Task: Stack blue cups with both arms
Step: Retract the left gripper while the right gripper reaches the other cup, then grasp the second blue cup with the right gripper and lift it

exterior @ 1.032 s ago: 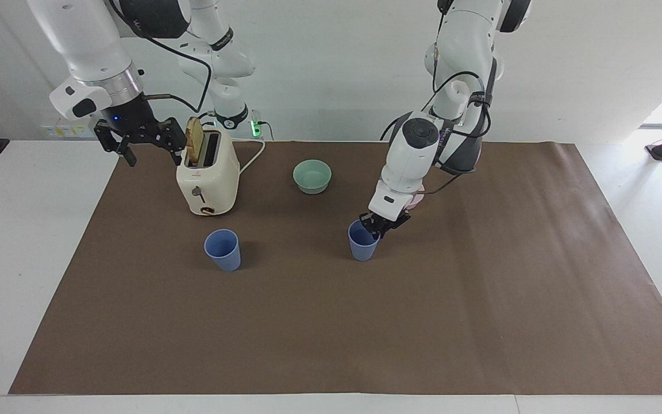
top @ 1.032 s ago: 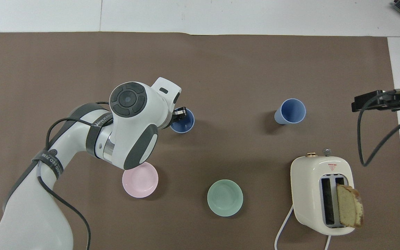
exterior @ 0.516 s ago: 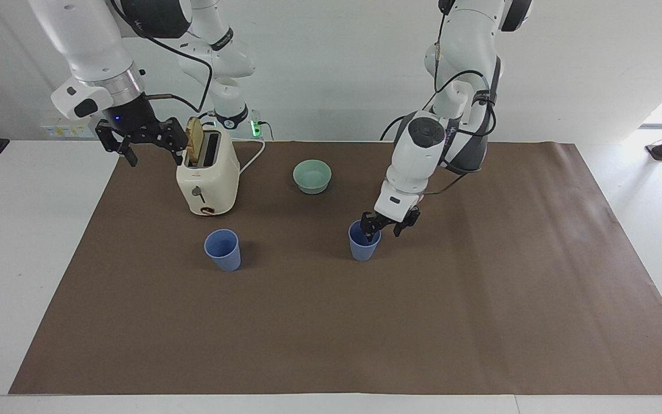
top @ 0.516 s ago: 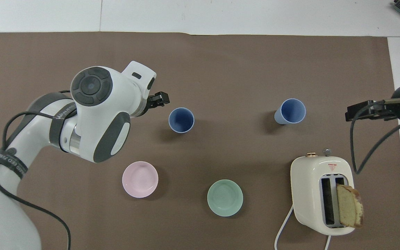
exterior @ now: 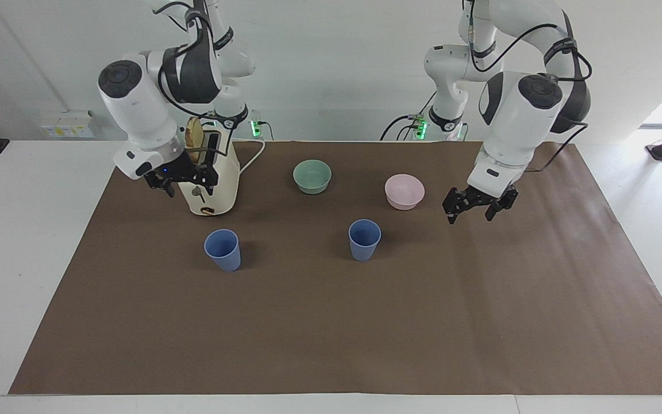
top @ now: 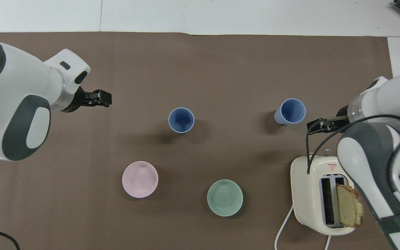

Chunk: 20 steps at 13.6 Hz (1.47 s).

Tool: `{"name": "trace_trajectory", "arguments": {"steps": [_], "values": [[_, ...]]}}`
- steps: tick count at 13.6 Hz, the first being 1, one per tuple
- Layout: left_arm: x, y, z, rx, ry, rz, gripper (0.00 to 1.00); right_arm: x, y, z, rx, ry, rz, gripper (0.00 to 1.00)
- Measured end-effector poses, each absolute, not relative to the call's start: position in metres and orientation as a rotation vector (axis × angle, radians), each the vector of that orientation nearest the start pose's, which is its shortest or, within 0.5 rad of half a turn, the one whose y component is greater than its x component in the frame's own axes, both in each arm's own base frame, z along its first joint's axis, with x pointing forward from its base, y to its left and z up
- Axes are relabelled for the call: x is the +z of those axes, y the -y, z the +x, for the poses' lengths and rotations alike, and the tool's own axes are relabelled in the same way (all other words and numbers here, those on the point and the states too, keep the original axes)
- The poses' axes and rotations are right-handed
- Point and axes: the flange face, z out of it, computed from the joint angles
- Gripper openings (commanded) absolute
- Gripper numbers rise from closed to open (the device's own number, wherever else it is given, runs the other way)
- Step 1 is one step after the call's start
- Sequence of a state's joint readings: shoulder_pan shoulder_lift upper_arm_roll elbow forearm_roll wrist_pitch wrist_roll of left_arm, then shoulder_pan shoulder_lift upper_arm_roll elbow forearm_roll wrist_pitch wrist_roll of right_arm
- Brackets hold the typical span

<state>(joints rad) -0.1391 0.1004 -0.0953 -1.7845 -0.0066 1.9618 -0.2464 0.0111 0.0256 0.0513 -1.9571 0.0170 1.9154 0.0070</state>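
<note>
In the facing view I see the left gripper (exterior: 478,207) wide open over bare mat (exterior: 480,287), and the right gripper (exterior: 183,181) wide open at the toaster (exterior: 216,184).

In the overhead view both blue cups (top: 181,119) (top: 290,111) stand upright, well apart, unstacked.

I see two matching blue cups (exterior: 364,240) (exterior: 222,249) standing upright, mouths up, well apart on the brown mat (exterior: 331,322), unstacked, one toward each arm's end.
</note>
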Motion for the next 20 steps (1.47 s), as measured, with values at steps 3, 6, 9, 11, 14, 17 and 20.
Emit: {"name": "trace_trajectory", "arguments": {"steps": [3, 6, 9, 11, 14, 17, 20], "values": [[0.513, 0.104, 0.581, -0.092, -0.052, -3.162, 1.0, 0.425, -0.047, 0.565, 0.107, 0.102, -3.122, 1.0], [0.534, 0.082, 0.573, -0.095, -0.077, -3.155, 1.0, 0.405, -0.04, 0.576, 0.071, 0.08, -3.121, 1.0], [0.564, 0.068, 0.555, -0.093, -0.11, -3.147, 1.0, 0.399, -0.034, 0.583, 0.026, 0.062, -3.121, 1.0], [0.586, 0.054, 0.541, -0.088, -0.155, -3.139, 1.0, 0.393, -0.033, 0.589, -0.015, 0.059, -3.12, 1.0], [0.61, 0.033, 0.526, -0.096, -0.199, -3.131, 1.0, 0.385, -0.033, 0.597, -0.052, 0.057, -3.118, 1.0], [0.647, 0.033, 0.515, -0.096, -0.211, -3.129, 1.0, 0.378, -0.033, 0.601, -0.054, 0.056, -3.117, 1.0], [0.679, 0.037, 0.508, -0.111, -0.224, -3.127, 1.0, 0.37, -0.032, 0.602, -0.033, 0.055, -3.118, 0.51]]}}
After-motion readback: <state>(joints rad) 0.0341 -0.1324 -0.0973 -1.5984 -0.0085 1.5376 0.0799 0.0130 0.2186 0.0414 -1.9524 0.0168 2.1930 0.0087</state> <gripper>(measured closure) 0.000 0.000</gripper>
